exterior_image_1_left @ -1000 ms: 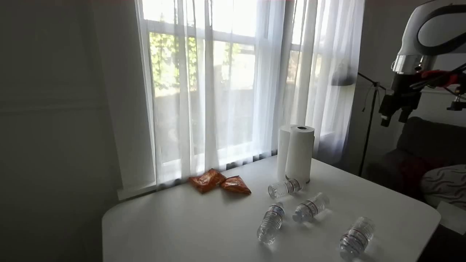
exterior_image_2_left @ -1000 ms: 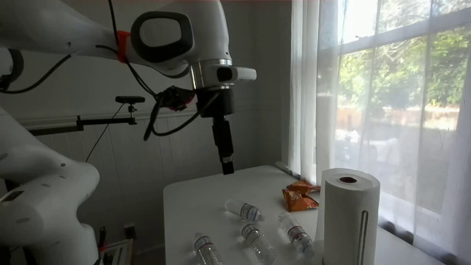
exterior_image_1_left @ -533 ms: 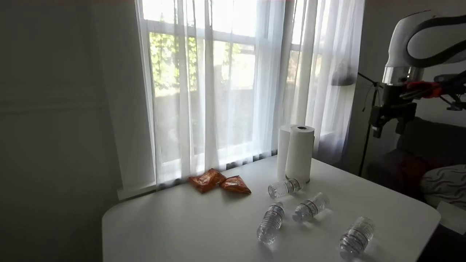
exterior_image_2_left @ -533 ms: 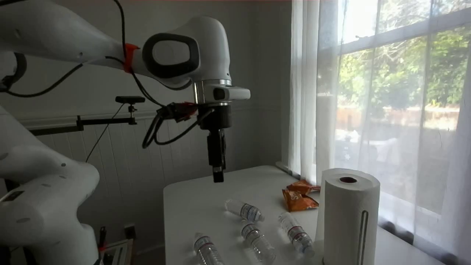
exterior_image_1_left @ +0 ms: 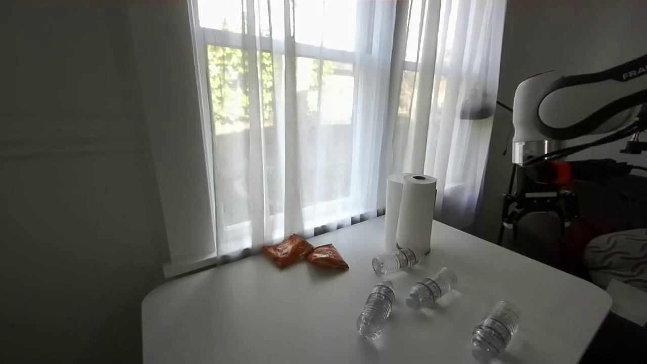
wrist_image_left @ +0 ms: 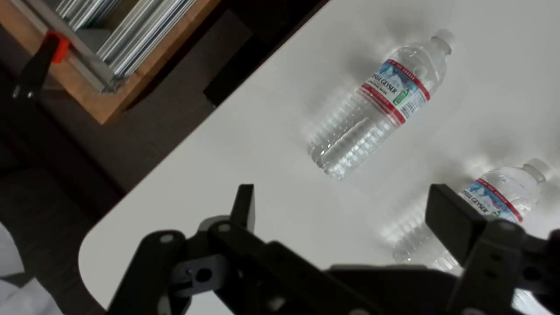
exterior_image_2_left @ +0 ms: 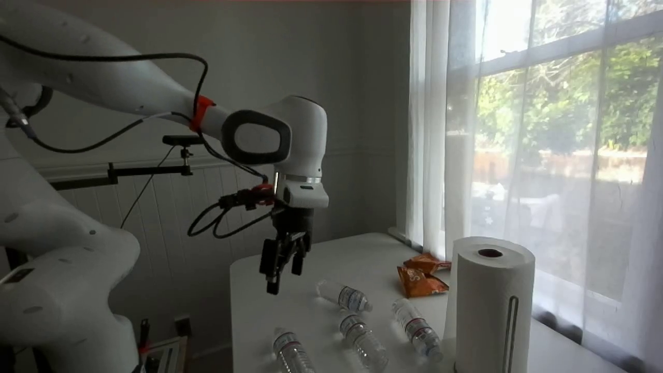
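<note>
My gripper is open and empty above the white table [exterior_image_1_left: 263, 313], its fingers pointing down in both exterior views [exterior_image_1_left: 537, 227] [exterior_image_2_left: 285, 278]. In the wrist view the fingers [wrist_image_left: 345, 210] stand wide apart. A clear water bottle with a red, white and blue label [wrist_image_left: 380, 105] lies on its side beyond the fingertips, near the table edge. A second clear bottle [wrist_image_left: 494, 201] lies to the right, partly hidden behind the right finger. Several bottles lie on the table in both exterior views [exterior_image_1_left: 495, 331] [exterior_image_2_left: 292, 352]. The gripper touches none of them.
A paper towel roll [exterior_image_1_left: 417, 215] [exterior_image_2_left: 494, 311] stands by the curtained window. Two orange snack bags [exterior_image_1_left: 288, 251] [exterior_image_2_left: 420, 282] lie beside the window. A wooden frame with metal strips [wrist_image_left: 131, 65] sits below, beside the table edge. A lamp [exterior_image_1_left: 477, 108] stands behind.
The arm has lowered the gripper toward the table and turned it about its vertical axis. The fingers now show spread apart. The bottles, bags and paper towel roll have not moved.
</note>
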### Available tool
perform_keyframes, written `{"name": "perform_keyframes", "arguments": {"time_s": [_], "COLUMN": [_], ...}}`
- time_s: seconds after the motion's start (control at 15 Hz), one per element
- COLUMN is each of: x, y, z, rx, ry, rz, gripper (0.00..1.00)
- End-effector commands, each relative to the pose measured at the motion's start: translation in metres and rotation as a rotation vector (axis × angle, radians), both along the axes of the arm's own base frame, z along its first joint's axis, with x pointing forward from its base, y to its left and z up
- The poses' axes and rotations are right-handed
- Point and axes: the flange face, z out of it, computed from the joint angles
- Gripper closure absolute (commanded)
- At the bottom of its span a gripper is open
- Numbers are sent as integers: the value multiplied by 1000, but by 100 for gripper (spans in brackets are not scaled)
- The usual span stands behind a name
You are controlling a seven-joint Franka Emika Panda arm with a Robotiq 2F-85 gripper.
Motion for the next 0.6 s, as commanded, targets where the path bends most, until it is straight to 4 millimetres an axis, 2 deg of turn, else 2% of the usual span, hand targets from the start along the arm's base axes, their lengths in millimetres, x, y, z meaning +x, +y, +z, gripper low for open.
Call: {"name": "perform_keyframes", "arguments": {"time_s": [0.0,0.2,0.27,0.4,0.53], "x": [-6,-12,-6,-9,-9], "y": [10,11,9,9,9], "z": [-39,-63,-53,-63,-64], "rx": [48,5,26,25,24], "ry": [0,20,27,38,38], "rz": [-182,-146,-145,-144,-144], "gripper": [0,0,0,0,0]}}
